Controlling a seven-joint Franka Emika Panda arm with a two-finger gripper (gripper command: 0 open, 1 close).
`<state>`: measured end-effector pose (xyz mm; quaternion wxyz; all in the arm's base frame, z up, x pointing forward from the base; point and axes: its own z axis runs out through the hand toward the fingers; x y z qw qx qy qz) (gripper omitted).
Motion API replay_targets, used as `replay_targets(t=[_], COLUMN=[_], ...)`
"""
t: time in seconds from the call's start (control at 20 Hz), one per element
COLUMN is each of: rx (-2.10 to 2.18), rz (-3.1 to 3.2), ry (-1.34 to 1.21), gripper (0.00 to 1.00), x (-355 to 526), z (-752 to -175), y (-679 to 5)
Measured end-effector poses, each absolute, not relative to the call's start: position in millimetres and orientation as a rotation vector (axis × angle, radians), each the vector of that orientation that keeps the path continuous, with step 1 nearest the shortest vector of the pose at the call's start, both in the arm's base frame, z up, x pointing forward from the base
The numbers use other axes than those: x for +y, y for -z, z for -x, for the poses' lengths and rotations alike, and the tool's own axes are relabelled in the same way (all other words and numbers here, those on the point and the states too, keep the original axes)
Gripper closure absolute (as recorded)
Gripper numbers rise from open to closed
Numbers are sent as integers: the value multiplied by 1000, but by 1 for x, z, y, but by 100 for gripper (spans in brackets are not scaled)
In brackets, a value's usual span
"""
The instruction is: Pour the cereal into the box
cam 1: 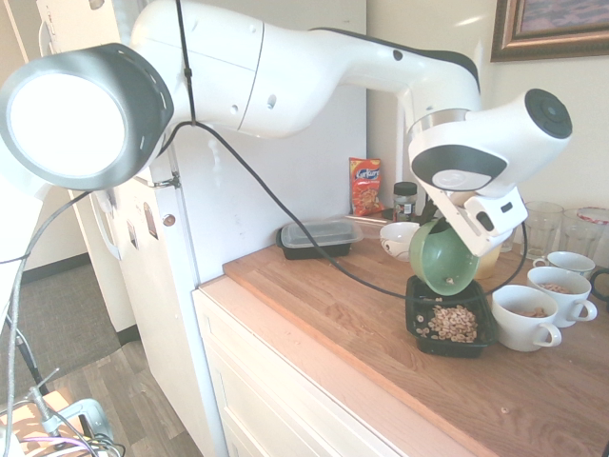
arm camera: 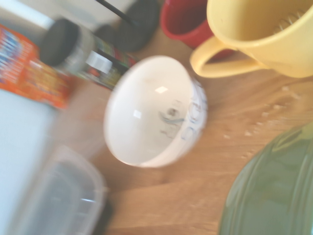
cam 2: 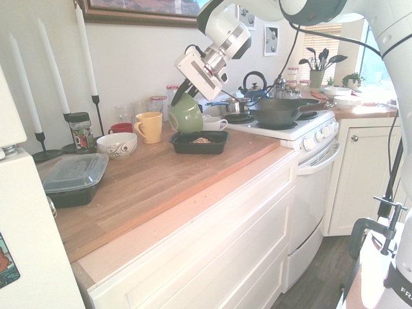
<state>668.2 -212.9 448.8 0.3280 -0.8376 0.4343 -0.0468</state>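
Two white cups (cam 1: pixel 520 328) of cereal bits stand beside the box (cam 1: pixel 430 340).

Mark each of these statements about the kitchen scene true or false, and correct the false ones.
1. The green bowl is tipped over the box. True.
2. The box is empty. False: cereal lies in it.
3. The patterned bowl is full of cereal. False: no cereal shows in it.
4. The gripper holds the green bowl. True.
5. The yellow mug lies on its side. False: it stands upright.
6. The snack bag stands beside the jar. True.
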Motion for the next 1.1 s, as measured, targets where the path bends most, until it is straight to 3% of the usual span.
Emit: replay_targets(t=[0.45, 1.1], rx=[1238, 1214], rz=[2708, 2994], ry=[388, 645], gripper=[100, 100], x=[-61, 17], z=[-652, -619], y=[-450, -400])
